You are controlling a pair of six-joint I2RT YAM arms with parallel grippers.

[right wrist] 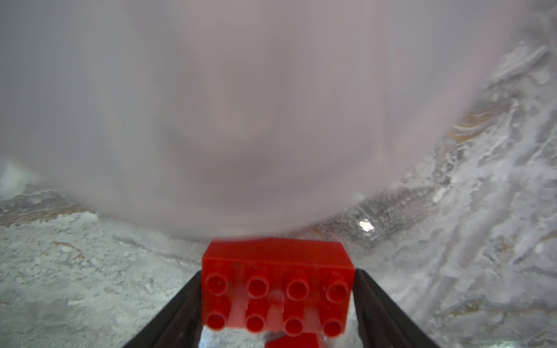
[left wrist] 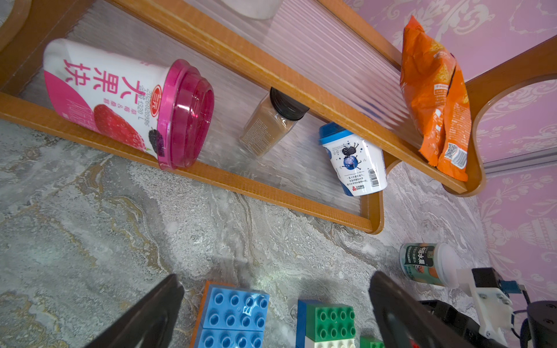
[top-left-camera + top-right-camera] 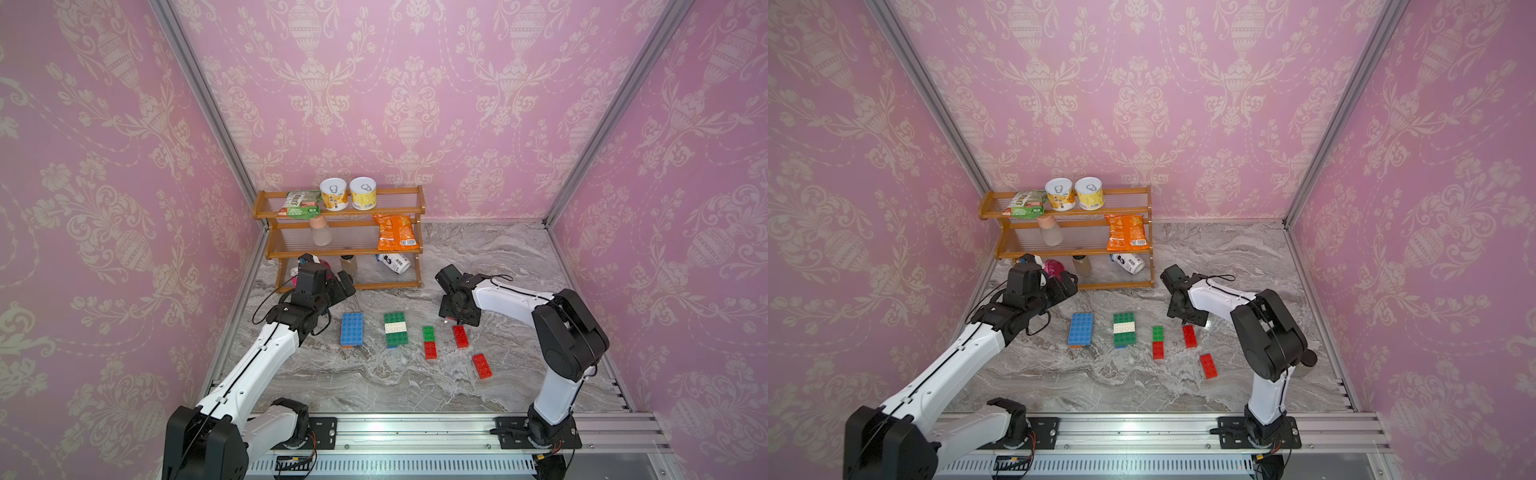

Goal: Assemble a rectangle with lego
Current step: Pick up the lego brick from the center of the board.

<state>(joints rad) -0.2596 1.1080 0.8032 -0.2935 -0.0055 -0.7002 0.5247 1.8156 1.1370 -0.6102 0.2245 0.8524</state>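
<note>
Currently the right gripper (image 3: 455,322) sits over the rear red brick (image 3: 460,336), on the right half of the marble table (image 3: 374,386). In the right wrist view its fingers (image 1: 184,310) are seen flanking that brick's short ends, with their edges just beside the plastic; whether the brick is actually pinched cannot be told. Much of that view is fogged by a pale blur.

The left gripper (image 2: 275,278) is spread wide with nothing held. It hangs above the marble between the wooden rack (image 3: 345,252) and the blue plate (image 3: 351,328).

Right of the plate, parted from it by a strip of marble, the green-white block (image 3: 395,329) is laid parallel. Further right, a green brick (image 3: 428,333) and the middle red brick (image 3: 430,350) are butted end to end. The front red brick (image 3: 482,365) is laid alone, tilted, apart from the others.

Bare marble is seen between the brick row and the front rail (image 3: 415,428), and also behind the right gripper.
</note>
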